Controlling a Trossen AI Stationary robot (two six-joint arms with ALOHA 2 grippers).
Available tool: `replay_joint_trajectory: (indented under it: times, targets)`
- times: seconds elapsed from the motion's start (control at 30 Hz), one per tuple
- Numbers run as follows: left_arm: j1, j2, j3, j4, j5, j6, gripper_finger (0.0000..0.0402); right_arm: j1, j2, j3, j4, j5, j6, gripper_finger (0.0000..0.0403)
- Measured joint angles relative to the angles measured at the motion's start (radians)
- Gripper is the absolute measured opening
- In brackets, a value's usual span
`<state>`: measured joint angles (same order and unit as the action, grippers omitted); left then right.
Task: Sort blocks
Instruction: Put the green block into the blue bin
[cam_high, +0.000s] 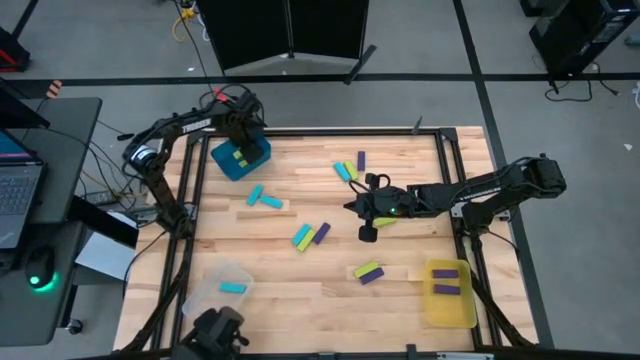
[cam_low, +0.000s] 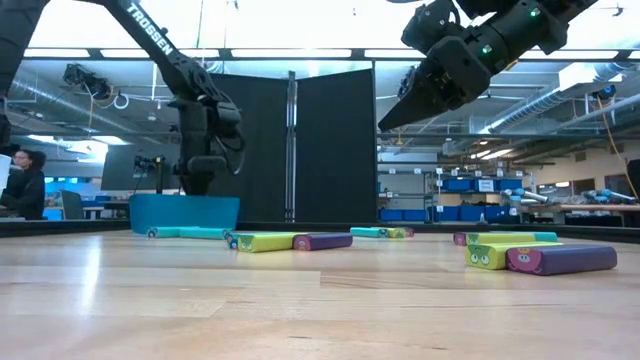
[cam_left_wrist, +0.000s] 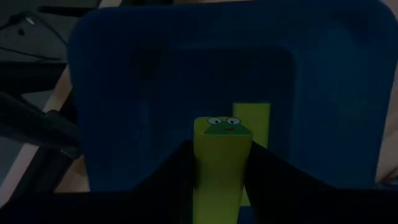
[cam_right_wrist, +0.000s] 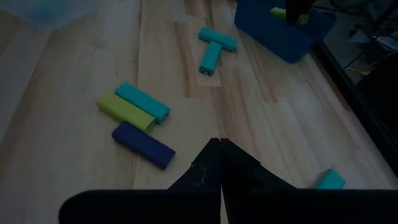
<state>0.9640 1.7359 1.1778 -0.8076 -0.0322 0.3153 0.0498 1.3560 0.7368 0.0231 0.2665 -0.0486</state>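
My left gripper (cam_left_wrist: 219, 180) is clamped on a lime green block (cam_left_wrist: 221, 165), printed face end pointing away from the wrist, hanging directly over the blue bin (cam_high: 240, 158) at the table's far left corner. A second lime block (cam_left_wrist: 254, 121) already lies on that bin's floor.

My right gripper (cam_right_wrist: 221, 163) has its fingers pressed together, empty, raised above the table's middle right; in the low view it hangs well clear of the wood.

Ahead of the right fingers: a cyan block (cam_right_wrist: 142, 102), a lime block (cam_right_wrist: 124, 111) and a purple block (cam_right_wrist: 143, 144) side by side, touching. Beyond them, two cyan blocks (cam_right_wrist: 213, 48) form a T near the blue bin.

Further out on the wooden table (cam_high: 300, 290): a lime and purple pair (cam_high: 369, 272) toward the near right. The yellow bin (cam_high: 449, 292), near right corner, holds two purple blocks (cam_high: 447, 281). The clear bin (cam_high: 222, 287), near left, holds one cyan block (cam_high: 233, 288)
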Motion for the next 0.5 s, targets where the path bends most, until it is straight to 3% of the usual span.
replay_joint_trajectory:
  times: [0.5]
  targets:
    - [0.013, 0.08, -0.001, 0.024, -0.059, -0.002, 0.0114, 0.0, 0.0, 0.0, -0.002, 0.0, -0.007, 0.0007]
